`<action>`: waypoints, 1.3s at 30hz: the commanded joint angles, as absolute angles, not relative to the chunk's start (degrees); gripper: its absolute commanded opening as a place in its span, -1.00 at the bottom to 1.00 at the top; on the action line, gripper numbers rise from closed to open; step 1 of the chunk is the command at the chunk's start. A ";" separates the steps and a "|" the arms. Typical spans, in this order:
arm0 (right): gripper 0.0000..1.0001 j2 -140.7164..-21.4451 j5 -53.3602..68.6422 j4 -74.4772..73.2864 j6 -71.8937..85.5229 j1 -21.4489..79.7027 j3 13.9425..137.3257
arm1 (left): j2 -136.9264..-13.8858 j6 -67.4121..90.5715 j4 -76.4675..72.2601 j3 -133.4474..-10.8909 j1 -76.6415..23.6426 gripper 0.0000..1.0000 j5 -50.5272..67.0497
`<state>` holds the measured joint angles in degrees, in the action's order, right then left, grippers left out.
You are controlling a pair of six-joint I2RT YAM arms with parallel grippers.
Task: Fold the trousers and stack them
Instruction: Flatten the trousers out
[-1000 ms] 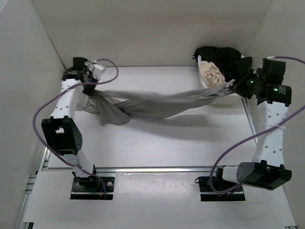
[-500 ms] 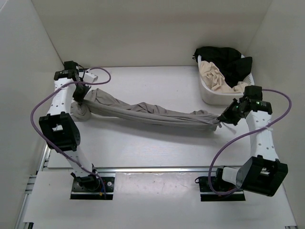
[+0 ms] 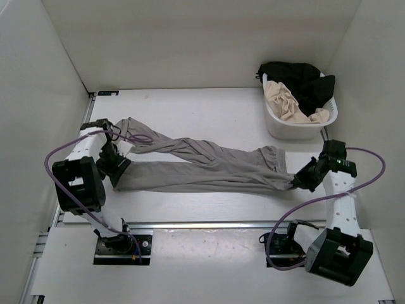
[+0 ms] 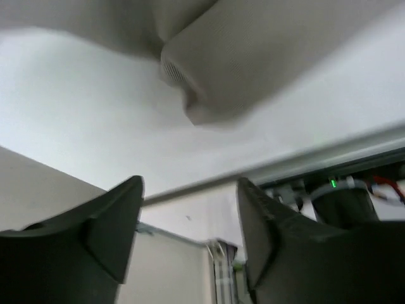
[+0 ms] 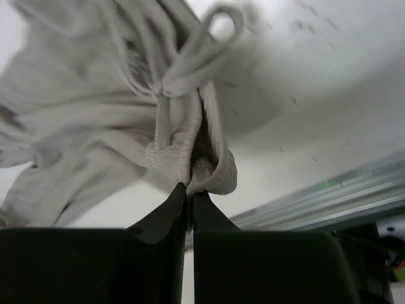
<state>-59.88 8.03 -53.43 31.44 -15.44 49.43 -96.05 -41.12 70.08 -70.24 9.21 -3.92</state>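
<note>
My right gripper (image 5: pixel 190 190) is pinching the trousers' (image 3: pixel 209 161) waistband tight between its fingers, near the rail (image 3: pixel 209 223) at the table's front edge. My left gripper (image 4: pixel 190 185) is hanging with its jaws apart, gripping nothing, and a leg cuff is lying just beyond. The trousers are lying stretched across the table (image 3: pixel 202 107) with their legs toward the left edge, leaving bare surface behind them up to the basket (image 3: pixel 272 130) in the far right corner.

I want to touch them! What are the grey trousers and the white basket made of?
The trousers: soft thin cloth, probably knit, matte; it creases and drapes, and the waistband looks ribbed. The basket: likely hard plastic, smooth white; its walls stand stiff.
</note>
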 commanded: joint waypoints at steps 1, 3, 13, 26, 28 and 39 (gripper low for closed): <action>-0.99 -56.79 5.02 -55.37 34.79 -17.31 43.78 | -89.66 -43.15 74.00 -67.15 10.45 0.52 -0.29; -0.99 -55.73 3.96 -54.05 36.29 -17.31 40.26 | -88.42 -43.15 74.62 -69.86 12.47 0.66 2.53; -0.99 -55.11 -1.93 -46.94 34.11 -17.84 37.35 | -97.54 -34.73 57.59 -75.14 18.98 0.38 -2.01; -0.99 -60.56 -2.46 -46.23 30.76 -17.84 41.66 | -113.02 -30.76 45.53 -78.40 20.83 0.22 2.27; -0.99 -60.56 -2.99 -46.23 30.76 -17.84 42.36 | -113.55 -30.76 45.53 -78.40 21.45 -0.71 2.90; -0.99 -63.98 -4.30 -48.77 28.56 -18.46 59.13 | -106.79 -45.52 54.84 -88.15 32.69 -0.72 -7.55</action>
